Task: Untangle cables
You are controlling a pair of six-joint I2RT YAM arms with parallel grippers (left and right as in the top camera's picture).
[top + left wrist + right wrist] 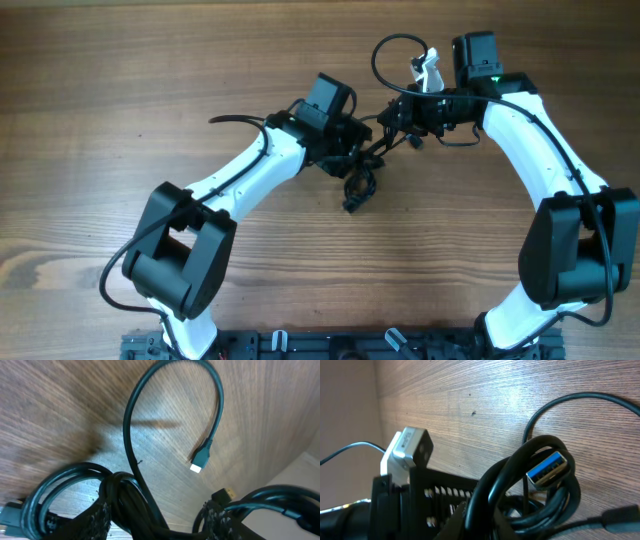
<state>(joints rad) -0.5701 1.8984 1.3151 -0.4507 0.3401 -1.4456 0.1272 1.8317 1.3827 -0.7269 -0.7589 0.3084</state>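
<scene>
Cables (362, 172), thin and black, hang in a knotted clump between two white robot arms that meet in the upper middle of the overhead view, above a wooden table (120, 80). Part of the clump droops toward the centre of the frame, and the right arm's own cable arcs up toward the top edge.

The left gripper (350, 148) sits at the clump's left side. In its wrist view the fingers stand apart. One rough pad (100, 516) at the lower left touches a thick twist of cords and the other, at the lower right, has a separate cord beside it, so nothing is clamped. A free end with a pale plug (196, 465) curls across the centre of that view.

The right gripper (403, 118) is at the clump's right side, fingers together, apparently pinching a cord (the fingertips themselves are hidden). A coil carrying a blue plug (547, 467) fills the lower right of its wrist view.

The step in hand looks like taking a second hold so the arms can draw the knot open. It would go best if the left fingers took one strand rather than the whole twist. They could then pull slowly away from the right, letting the free plug end slide through instead of cinching tighter.
</scene>
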